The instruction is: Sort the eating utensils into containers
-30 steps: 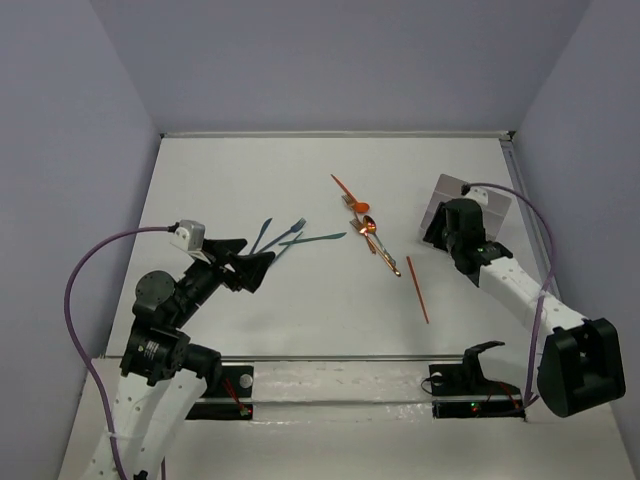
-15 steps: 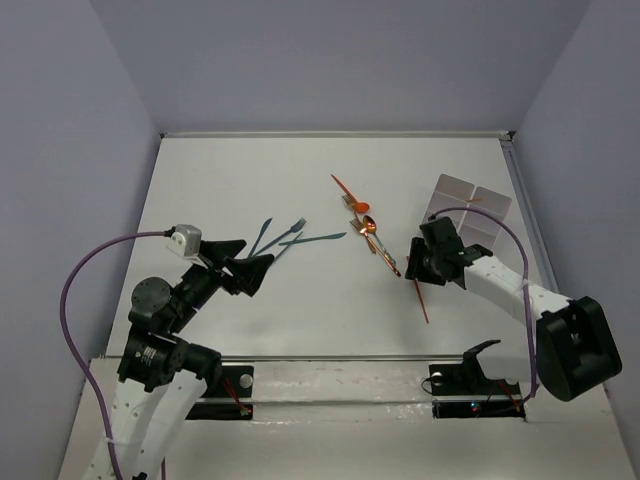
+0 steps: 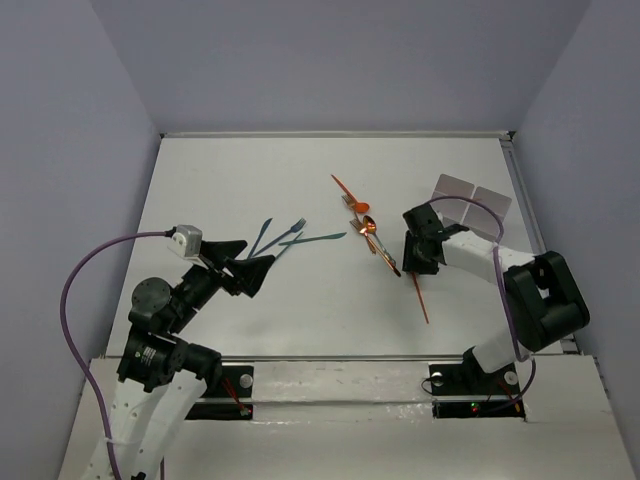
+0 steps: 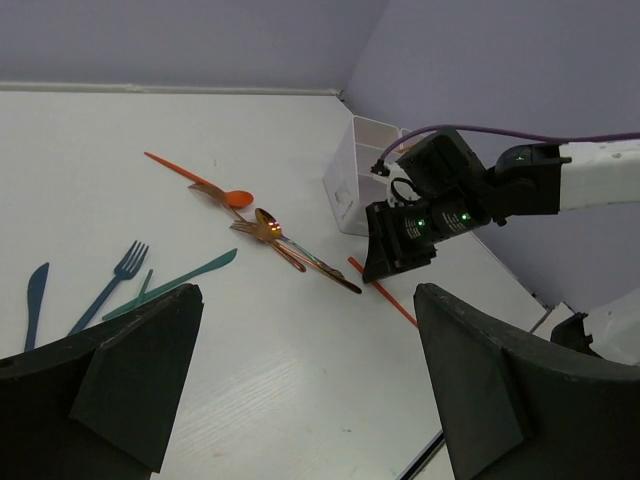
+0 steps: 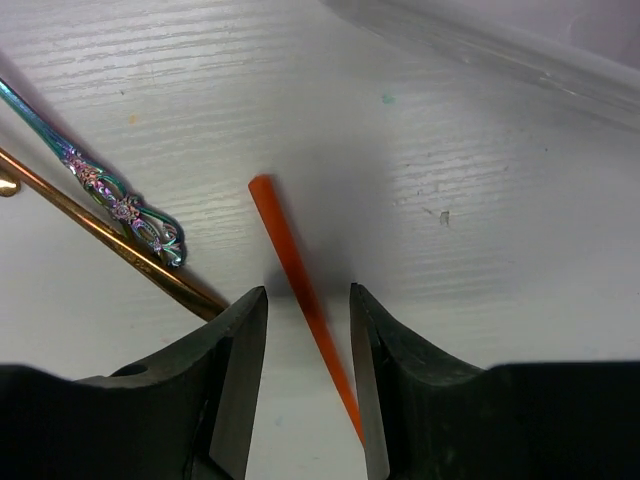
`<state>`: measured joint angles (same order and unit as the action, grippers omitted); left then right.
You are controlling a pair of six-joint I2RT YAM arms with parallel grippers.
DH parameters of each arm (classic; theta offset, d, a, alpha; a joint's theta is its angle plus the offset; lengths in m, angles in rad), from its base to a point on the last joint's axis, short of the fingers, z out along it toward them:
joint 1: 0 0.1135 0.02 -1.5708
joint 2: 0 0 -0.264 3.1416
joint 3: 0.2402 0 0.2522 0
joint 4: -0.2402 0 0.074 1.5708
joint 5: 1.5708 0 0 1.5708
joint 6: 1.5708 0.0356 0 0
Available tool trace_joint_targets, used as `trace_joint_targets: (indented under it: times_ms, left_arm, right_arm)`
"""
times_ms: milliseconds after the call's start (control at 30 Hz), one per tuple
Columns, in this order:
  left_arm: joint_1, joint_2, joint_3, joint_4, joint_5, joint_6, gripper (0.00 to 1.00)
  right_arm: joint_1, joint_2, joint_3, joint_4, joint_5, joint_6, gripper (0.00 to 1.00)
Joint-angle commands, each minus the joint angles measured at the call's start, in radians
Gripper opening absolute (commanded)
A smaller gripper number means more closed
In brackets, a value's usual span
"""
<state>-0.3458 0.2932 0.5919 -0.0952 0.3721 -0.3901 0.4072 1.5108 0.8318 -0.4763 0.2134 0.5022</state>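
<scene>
Orange utensil (image 5: 284, 245), right gripper (image 5: 307, 300) astride, jaws apart

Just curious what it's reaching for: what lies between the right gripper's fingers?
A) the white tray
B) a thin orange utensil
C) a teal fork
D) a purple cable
B: the right wrist view shows the orange utensil running between the fingers of the right gripper, with gaps on either side.
</scene>
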Motion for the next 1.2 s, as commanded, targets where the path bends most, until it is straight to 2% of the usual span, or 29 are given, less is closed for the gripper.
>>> trace_joint_targets:
  times_ms: [0,133,267,500,567,767,800,900,1100,1167]
  left_arm:
    - [-0.005,-0.012,0.016,0.045,0.008,0.010,0.99]
    - [-0.005,-0.012,0.016,0.045,0.008,0.011,0.99]
    - [-0.005,-0.009,0.016,0.045,0.010,0.011,0.99]
    - [-0.005,-0.009,0.016,0.045,0.008,0.011,0.99]
    - [-0.005,-0.009,0.014,0.043,0.007,0.010,0.99]
    - [-0.005,-0.009,0.016,0.043,0.005,0.010,0.99]
    - [-0.005,-0.009,0.014,0.043,0.005,0.010,0.99]
    - [-0.005,-0.011,0.016,0.043,0.007,0.010,0.99]
    - [-0.005,-0.006,0.014,0.043,0.005,0.010,0.99]
    - [-0.005,-0.003,0.016,0.043,0.007,0.010,0.99]
  right_arm:
    - [0.008,0.063,0.059,-0.035,0.026,-0.036,0.44]
    - [0.008,0.107,0.092,-0.039,0.029,-0.059,0.39]
    - [0.008,0.146,0.122,-0.035,0.023,-0.083,0.30]
    - [0.008,0.198,0.154,-0.028,-0.017,-0.109,0.33]
    - [0.008,0.209,0.167,-0.028,-0.022,-0.110,0.29]
    - [0.008,0.229,0.171,-0.024,-0.028,-0.114,0.07]
    - [0.008,0.227,0.173,-0.025,-0.026,-0.116,0.07]
    - [0.008,0.192,0.176,-0.025,0.007,-0.111,0.07]
    - [0.008,-0.056,0.199,0.013,0.055,-0.140,0.07]
    - [0.008,-0.165,0.219,0.077,0.075,-0.151,0.07]
